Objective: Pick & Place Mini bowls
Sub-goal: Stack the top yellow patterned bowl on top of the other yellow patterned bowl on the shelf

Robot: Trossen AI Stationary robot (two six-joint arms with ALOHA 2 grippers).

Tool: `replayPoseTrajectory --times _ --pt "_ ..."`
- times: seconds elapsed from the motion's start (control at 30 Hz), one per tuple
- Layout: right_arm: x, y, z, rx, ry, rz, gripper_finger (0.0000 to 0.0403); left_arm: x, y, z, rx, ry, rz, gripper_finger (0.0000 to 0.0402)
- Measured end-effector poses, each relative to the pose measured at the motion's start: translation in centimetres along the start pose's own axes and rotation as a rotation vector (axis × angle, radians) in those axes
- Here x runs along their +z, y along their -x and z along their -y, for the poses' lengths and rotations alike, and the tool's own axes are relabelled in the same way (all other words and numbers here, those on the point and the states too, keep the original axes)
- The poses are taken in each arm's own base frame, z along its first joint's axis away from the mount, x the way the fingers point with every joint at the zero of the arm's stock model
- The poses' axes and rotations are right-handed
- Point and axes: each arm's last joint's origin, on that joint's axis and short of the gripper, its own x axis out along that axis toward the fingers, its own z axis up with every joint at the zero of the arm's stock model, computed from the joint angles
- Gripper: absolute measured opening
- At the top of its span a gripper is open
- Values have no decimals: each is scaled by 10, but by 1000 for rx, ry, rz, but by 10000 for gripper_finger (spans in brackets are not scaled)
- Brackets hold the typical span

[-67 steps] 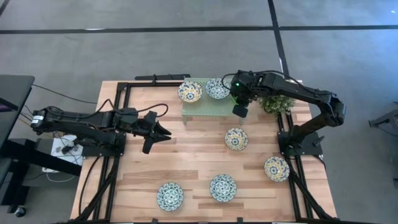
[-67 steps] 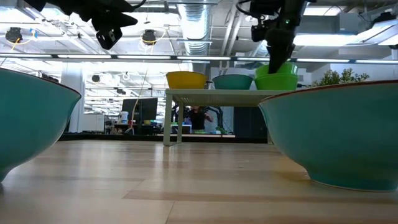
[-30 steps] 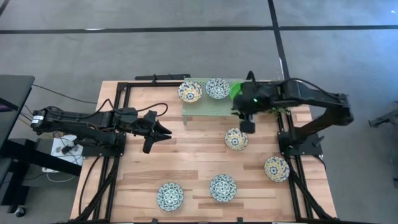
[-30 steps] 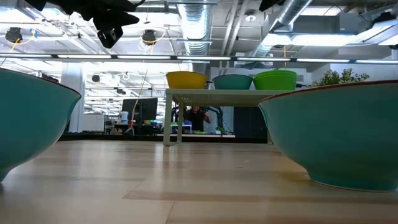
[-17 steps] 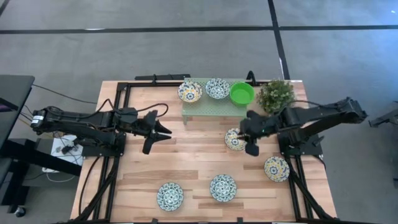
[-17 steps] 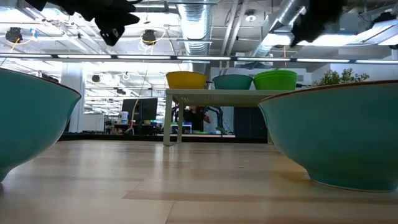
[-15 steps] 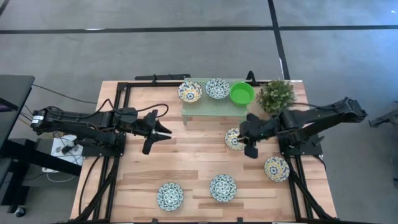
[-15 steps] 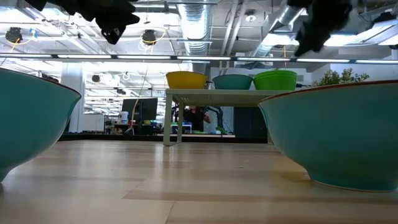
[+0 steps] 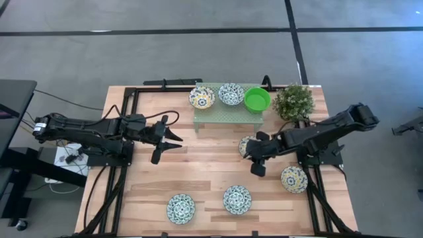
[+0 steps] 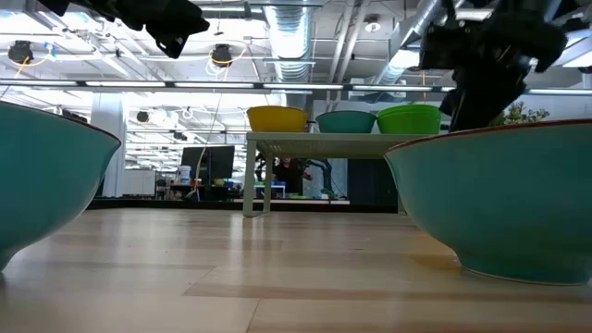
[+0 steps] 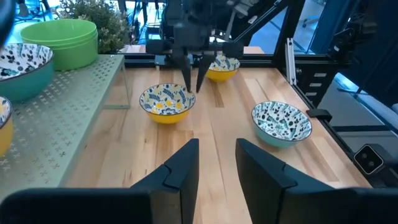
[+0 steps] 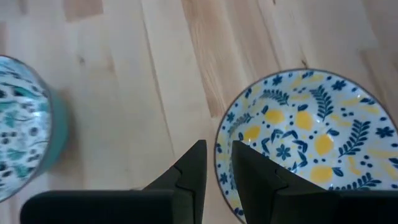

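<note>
My right gripper (image 9: 254,157) (image 12: 217,155) is open by a narrow gap and points down over a white bowl with blue and yellow pattern (image 9: 246,143) (image 12: 305,140) standing on the table. One fingertip is over the bowl's inside and one is outside its rim (image 12: 219,140); no touch shows. In the left wrist view it hangs just above that bowl (image 11: 166,102). A green bowl (image 9: 257,99) and two patterned bowls (image 9: 202,97) (image 9: 231,94) stand on the rack. Three more patterned bowls (image 9: 294,179) (image 9: 237,199) (image 9: 180,208) sit on the table. My left gripper (image 9: 170,137) (image 11: 217,155) waits open at the left.
The pale-green mesh rack (image 9: 225,114) stands at the far edge, with the potted plant (image 9: 293,101) to its right. Black frame rails (image 9: 301,142) run along both table sides. Bare wood lies in the table's middle, between the arms. In the low view, two teal bowl walls (image 10: 499,203) fill the foreground.
My right gripper has swung away from the rack toward the table's near edge and slightly left, and has come down over the patterned bowl in front of the rack. The green bowl stays on the rack.
</note>
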Motion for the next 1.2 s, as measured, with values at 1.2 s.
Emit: replayPoseTrajectory --times 1.2 --pt "56 -45 -39 141 651 93 9 -12 -40 4 -188 -305 -33 106"
